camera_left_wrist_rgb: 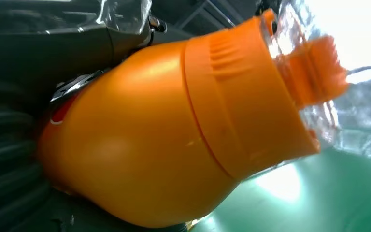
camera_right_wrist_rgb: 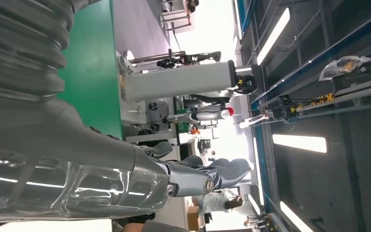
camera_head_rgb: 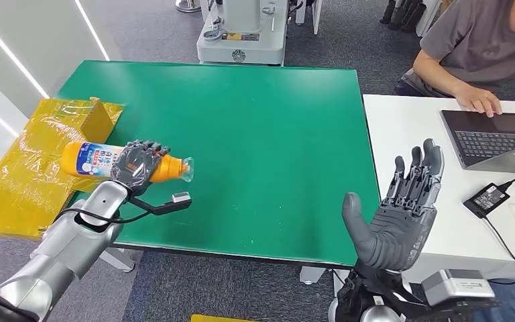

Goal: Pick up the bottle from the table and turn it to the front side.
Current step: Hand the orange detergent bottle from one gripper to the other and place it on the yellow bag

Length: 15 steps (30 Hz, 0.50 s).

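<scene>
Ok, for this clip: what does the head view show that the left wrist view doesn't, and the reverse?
Head view alone: the left hand wrapped around the bottle's middle, its printed label, the raised open right hand, the yellow box, the laptop and a person's hand by it. Left wrist view alone: the ridged orange collar and clear cap up close. Both: the orange bottle held over the green table.

The right hand [camera_right_wrist_rgb: 188, 176] reaches in behind its grey ribbed cover, thick thumb [camera_right_wrist_rgb: 193, 181] extended and darker fingers [camera_right_wrist_rgb: 232, 169] straight and apart, holding nothing. Beside it runs the green table [camera_right_wrist_rgb: 92, 72], with a white machine [camera_right_wrist_rgb: 178, 79] beyond. A person [camera_right_wrist_rgb: 217, 200], possibly standing, shows faintly in the bright background.
</scene>
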Each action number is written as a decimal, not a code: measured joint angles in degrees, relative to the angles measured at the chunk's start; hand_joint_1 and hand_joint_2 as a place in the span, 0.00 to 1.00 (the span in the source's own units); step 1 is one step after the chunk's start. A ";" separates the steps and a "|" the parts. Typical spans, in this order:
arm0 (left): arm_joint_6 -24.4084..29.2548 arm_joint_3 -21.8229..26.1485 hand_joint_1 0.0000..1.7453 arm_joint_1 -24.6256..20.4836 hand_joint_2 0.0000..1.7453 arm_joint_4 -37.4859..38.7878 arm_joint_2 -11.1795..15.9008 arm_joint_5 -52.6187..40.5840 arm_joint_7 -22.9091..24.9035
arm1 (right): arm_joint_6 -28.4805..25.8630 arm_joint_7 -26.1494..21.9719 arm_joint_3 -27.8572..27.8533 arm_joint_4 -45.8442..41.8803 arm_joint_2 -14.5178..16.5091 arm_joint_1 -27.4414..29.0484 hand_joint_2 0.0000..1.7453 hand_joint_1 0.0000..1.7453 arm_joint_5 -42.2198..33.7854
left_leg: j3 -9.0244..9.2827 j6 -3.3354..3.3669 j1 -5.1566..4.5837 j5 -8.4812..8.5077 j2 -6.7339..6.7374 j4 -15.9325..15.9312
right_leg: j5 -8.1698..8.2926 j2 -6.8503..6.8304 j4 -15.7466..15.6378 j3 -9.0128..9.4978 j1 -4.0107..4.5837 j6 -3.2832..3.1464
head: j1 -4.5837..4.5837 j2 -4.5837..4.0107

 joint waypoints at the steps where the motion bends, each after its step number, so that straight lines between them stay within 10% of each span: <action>1: -0.32 0.05 1.00 0.19 1.00 0.10 0.35 0.04 0.32 | 0.10 0.00 -0.04 -0.10 0.00 0.06 1.00 0.00 0.12 | 0.00 0.00 0.00 0.00 0.00 0.00 | 0.00 0.00 0.00 0.00 0.00 0.00 | 0.00 0.00; 15: 0.94 2.41 1.00 4.16 1.00 0.57 2.11 -0.19 -0.41 | 2.35 0.00 -1.28 -0.39 0.00 0.04 1.00 0.00 0.43 | -0.02 0.00 0.00 0.00 0.00 -0.01 | -0.01 0.00 0.00 -0.01 0.00 -0.01 | 0.00 0.00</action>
